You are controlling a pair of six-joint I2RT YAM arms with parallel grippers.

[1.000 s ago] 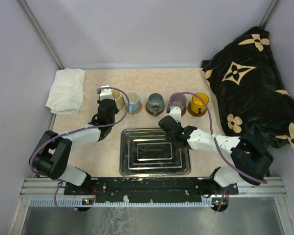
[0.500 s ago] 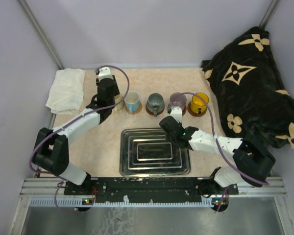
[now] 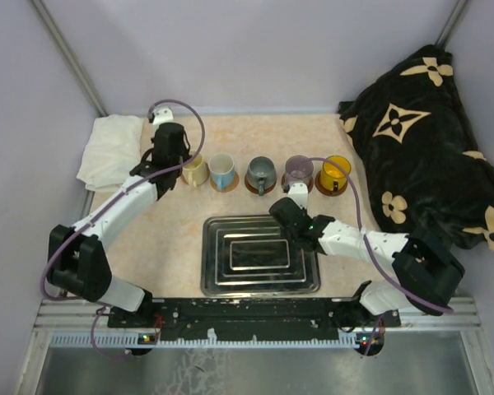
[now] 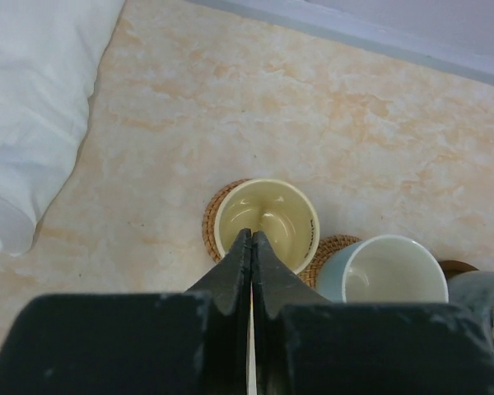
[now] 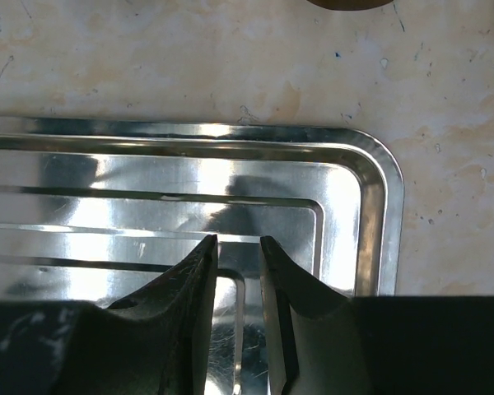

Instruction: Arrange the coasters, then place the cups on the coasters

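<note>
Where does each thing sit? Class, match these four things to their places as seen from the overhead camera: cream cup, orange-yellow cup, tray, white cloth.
Things
1. cream cup
2. orange-yellow cup
3. tray
4. white cloth

Places
a. far left, apart from the row of cups
b. right end of the row
c. middle, nearer than the row
d. left end of the row

Pairs: 1-d; 2-b; 3-c; 4-a

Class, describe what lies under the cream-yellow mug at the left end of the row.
A round brown coaster; only its left rim shows beyond the cream-yellow mug. The rest is covered.
</note>
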